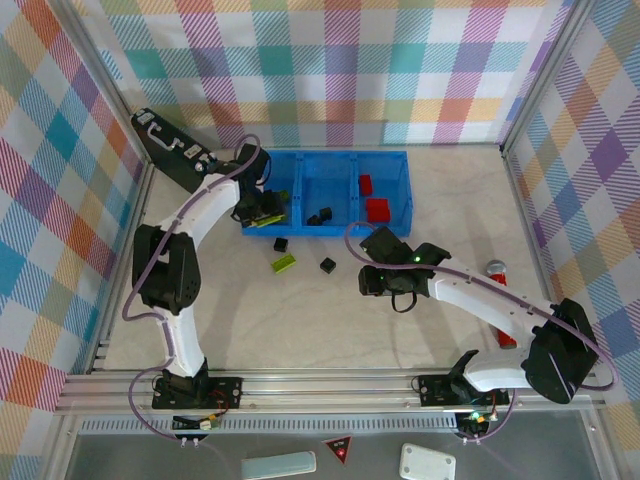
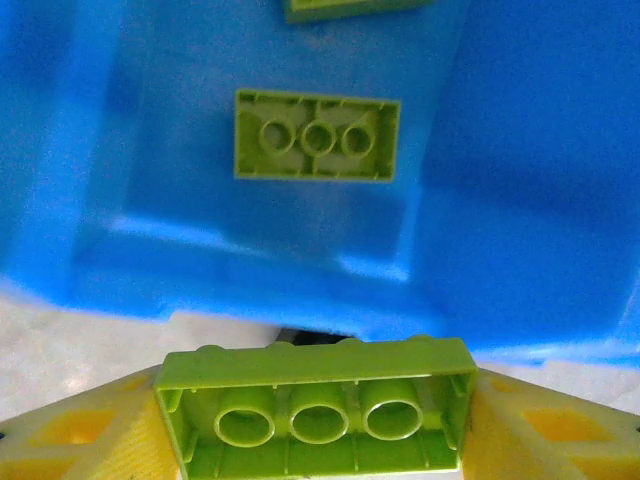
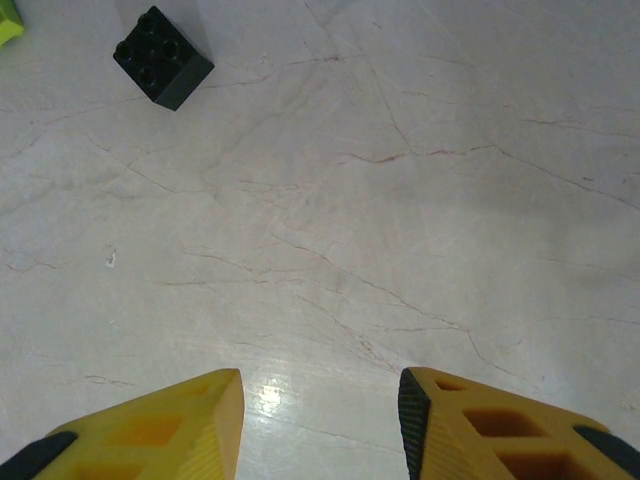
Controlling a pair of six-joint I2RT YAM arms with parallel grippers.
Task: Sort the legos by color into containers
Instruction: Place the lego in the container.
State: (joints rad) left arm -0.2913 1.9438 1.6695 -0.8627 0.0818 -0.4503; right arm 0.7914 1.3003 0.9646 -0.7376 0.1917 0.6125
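The right gripper [image 3: 320,385] holds its yellow fingers [image 3: 190,420] apart above the pale veined worktop [image 3: 420,200]. A black lego [image 3: 163,56] sits on it, near a lime-green lego [image 3: 7,20] at the picture's corner.

Plaid walls [image 1: 340,60] (pastel), marble-look tabletop [image 1: 300,320]

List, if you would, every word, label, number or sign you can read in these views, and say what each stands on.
None of it can be read.
The red triangle sign below the arm bases: too small to read.
The black brick, on its studs: too blurred for any lettering.
The lime-green brick, nearest the left wrist camera: underside plain, no lettering.
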